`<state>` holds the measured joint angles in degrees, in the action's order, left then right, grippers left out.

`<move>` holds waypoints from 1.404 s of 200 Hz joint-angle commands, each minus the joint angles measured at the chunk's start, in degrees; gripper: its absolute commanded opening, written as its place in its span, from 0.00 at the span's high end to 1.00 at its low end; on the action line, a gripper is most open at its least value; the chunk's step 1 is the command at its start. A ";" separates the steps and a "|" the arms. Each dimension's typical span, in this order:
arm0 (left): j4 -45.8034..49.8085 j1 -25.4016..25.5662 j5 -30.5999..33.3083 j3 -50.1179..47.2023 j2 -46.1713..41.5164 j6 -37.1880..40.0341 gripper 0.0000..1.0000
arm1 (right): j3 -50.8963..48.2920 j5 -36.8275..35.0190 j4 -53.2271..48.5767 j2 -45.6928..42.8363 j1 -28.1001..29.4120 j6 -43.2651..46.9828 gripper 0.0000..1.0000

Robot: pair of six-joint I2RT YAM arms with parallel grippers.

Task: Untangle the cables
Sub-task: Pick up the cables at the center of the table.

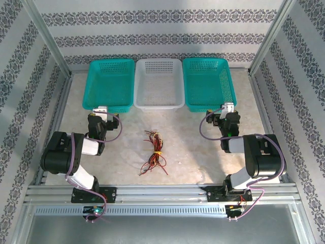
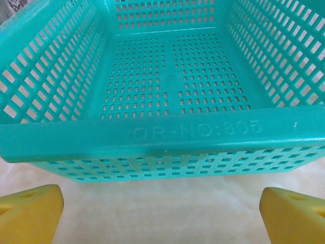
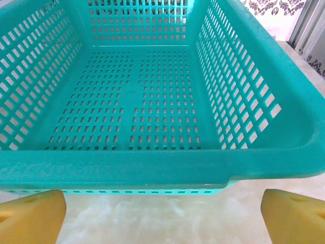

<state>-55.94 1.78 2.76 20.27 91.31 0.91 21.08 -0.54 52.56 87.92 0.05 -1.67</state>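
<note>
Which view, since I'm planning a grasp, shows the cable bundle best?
Top external: the cables lie whole on the open table. The left wrist camera faces the left teal basket, the right wrist camera the right teal basket.

My left gripper spread wide, yellow pads far apart, my right gripper parted the same, left arm and right arm folded

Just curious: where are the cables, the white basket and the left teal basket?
cables (image 1: 155, 151): top view, bundle's middle.
white basket (image 1: 158, 105): top view, near rim.
left teal basket (image 1: 112, 62): top view, far rim.
</note>
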 commanded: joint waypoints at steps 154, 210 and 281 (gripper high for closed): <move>1.74 -1.43 -0.74 1.92 -0.02 -1.26 0.01 | 0.63 0.77 1.32 -0.29 0.12 -0.30 0.01; 10.35 -0.85 0.29 4.10 -6.16 -0.72 0.01 | 0.98 -4.10 -5.81 -7.76 1.54 -0.15 0.02; 50.74 8.88 9.73 12.74 -25.60 -8.47 0.08 | 3.30 -24.61 -35.87 -30.29 11.90 -7.67 0.02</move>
<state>-25.56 5.39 9.32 29.80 67.44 -3.55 22.02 -14.61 32.86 61.82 8.93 -3.64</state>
